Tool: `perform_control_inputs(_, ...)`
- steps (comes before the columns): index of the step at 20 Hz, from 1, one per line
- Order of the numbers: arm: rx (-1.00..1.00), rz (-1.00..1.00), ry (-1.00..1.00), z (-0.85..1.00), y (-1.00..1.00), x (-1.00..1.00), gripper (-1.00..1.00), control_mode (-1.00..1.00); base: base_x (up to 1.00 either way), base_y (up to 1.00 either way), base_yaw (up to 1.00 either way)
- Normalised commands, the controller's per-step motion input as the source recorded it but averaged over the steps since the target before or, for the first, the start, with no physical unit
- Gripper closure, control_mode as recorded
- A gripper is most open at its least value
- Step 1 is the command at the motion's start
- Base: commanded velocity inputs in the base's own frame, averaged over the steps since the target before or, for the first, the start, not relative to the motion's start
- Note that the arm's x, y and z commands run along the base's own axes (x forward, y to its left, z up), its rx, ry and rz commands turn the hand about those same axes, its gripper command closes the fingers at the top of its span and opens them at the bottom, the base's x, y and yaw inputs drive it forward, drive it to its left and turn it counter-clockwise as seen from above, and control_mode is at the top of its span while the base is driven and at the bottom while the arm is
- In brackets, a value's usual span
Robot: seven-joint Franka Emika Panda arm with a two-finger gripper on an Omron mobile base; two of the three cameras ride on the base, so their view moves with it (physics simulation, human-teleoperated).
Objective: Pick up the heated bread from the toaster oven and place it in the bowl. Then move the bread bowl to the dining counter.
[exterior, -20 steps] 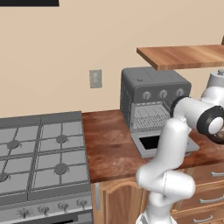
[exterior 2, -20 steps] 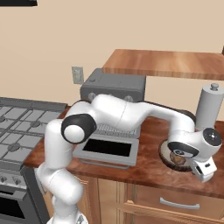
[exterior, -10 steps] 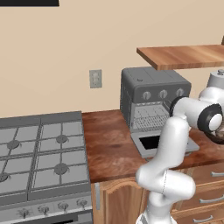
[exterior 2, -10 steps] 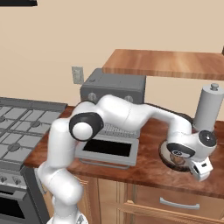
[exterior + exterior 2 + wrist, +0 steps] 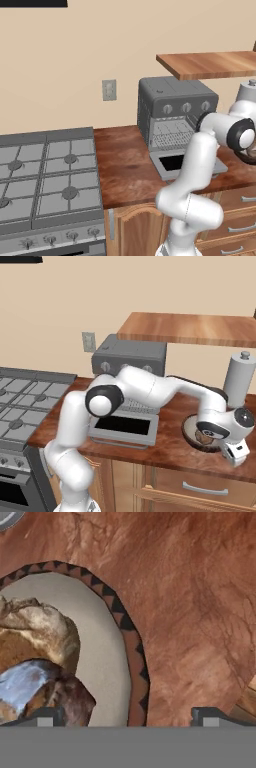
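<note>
With the rounded brown bread (image 5: 35, 657) lying in the shallow dark-rimmed bowl (image 5: 131, 662) at the hand view's left, the wide-spread claw (image 5: 125, 716) is straddling the rim, carrying pending.

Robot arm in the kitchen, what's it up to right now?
The white arm reaches over the counter to the right of the toaster oven, whose door lies dropped open. Its gripper hangs low over the rim of the bowl, fingers spread to either side of the rim. The heated bread already lies inside the bowl. The bowl sits on the reddish-brown counter beside a tall white canister, not yet carried to the dining counter.
</note>
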Motion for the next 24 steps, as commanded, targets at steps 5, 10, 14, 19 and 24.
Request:
perform_control_inputs(5,0.05,-0.07,0.0,0.03,-0.25,0.0,-1.0,-1.0,0.0,0.0,0.0)
perform_control_inputs(10,0.01,-0.05,0.0,-0.21,-0.17,0.12,-1.0,-1.0,0.0,0.0,0.0)
perform_control_inputs(14,0.0,-0.01,0.0,-0.35,-0.15,0.28,-1.0,-1.0,0.0,0.0,0.0)
perform_control_inputs(19,0.0,-0.02,0.0,-0.25,0.0,0.61,-1.0,-1.0,0.0,0.0,0.0)
perform_control_inputs(24,0.01,0.0,0.01,-0.19,0.02,0.43,1.0,-1.0,0.0,0.0,0.0)
